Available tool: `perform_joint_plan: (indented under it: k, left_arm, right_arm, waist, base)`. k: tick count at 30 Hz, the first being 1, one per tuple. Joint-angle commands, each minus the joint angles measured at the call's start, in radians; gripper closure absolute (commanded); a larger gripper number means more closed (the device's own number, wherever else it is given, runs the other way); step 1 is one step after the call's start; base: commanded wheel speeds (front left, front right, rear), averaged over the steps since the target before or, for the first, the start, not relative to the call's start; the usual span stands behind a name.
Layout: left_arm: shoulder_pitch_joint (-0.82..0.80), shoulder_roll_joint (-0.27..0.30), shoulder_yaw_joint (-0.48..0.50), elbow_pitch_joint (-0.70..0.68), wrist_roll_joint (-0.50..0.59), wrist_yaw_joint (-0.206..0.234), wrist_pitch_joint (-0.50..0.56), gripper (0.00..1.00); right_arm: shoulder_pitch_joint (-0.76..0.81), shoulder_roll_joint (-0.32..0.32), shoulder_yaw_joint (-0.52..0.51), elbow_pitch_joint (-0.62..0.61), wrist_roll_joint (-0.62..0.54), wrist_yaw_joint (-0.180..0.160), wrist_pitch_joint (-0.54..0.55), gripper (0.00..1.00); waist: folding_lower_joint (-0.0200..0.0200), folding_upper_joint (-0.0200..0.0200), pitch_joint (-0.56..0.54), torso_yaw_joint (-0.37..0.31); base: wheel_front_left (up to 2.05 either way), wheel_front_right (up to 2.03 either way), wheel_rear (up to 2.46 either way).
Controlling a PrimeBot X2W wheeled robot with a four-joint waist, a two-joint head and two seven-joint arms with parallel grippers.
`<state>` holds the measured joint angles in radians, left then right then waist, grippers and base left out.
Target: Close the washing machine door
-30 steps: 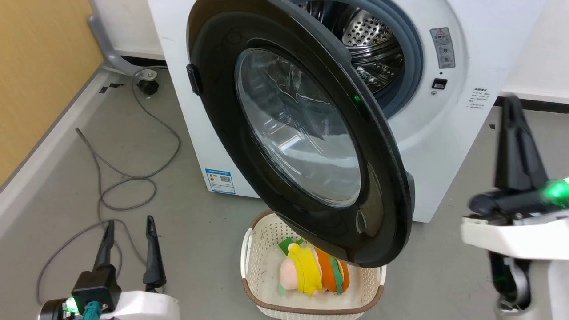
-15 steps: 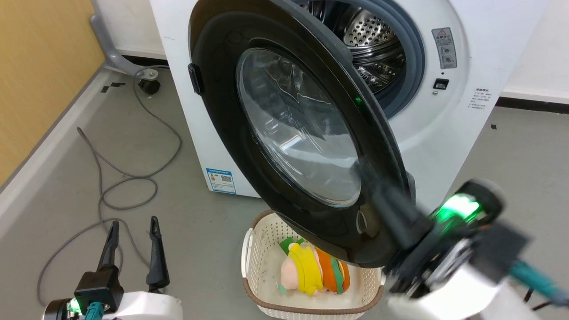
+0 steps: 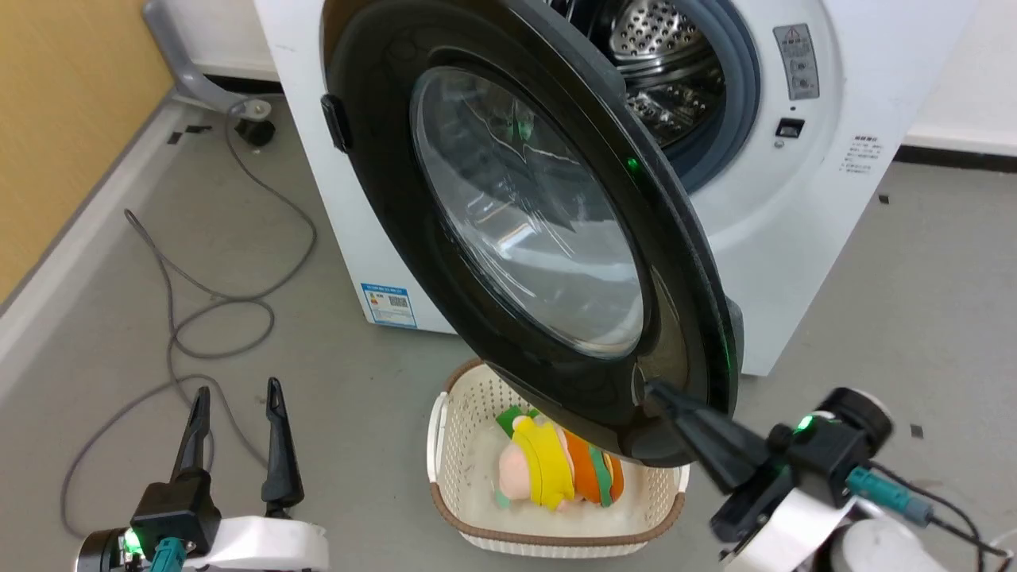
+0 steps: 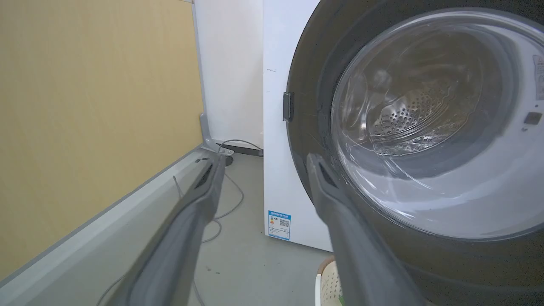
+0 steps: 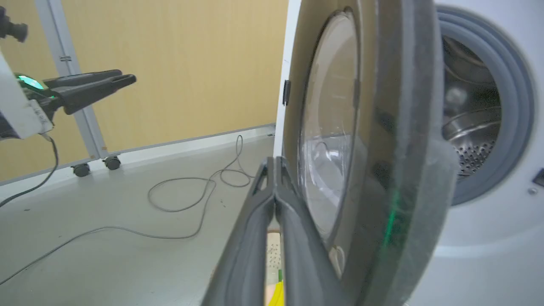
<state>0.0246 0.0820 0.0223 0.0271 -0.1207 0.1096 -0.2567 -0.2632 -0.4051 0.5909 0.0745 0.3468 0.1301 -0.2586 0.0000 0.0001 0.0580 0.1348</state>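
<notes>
Washing machine door ajar; clenched right end effector at its lower rim

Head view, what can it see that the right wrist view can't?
Head view's own: the blue sticker low on the washing machine, the warning label by the steel drum, the right arm's green light. Right wrist view's own: two castors under a grey post. Shared: the open washing machine door, that drum, the floor cable, the open left gripper, the shut right gripper.
</notes>
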Motion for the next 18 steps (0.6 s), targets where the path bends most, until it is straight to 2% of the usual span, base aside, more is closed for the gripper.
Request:
perform_joint_plan:
  k: [1,12,18]
  left_arm:
    - [-0.015,-0.005,0.009,-0.009,0.013,-0.004,-0.005,0.00]
    - [-0.059,-0.022,-0.009,-0.026,0.035,-0.018,-0.005,0.00]
    - [-0.096,-0.029,-0.030,-0.034,0.028,-0.020,-0.005,0.00]
  right_arm:
    - [0.009,0.001,-0.026,0.033,0.004,0.001,-0.003,1.00]
    - [-0.046,0.049,-0.169,0.149,-0.001,0.001,-0.003,1.00]
    - [-0.120,0.126,-0.344,0.219,-0.043,0.001,-0.003,1.00]
  waist:
    - [0.0000,-0.0001,0.014,-0.004]
    - [0.0000,-0.0001,0.087,-0.007]
    - [0.0000,-0.0001,0.154,-0.003]
  base:
    - [0.00,0.00,0.00]
    - [0.00,0.00,0.00]
    - [0.00,0.00,0.00]
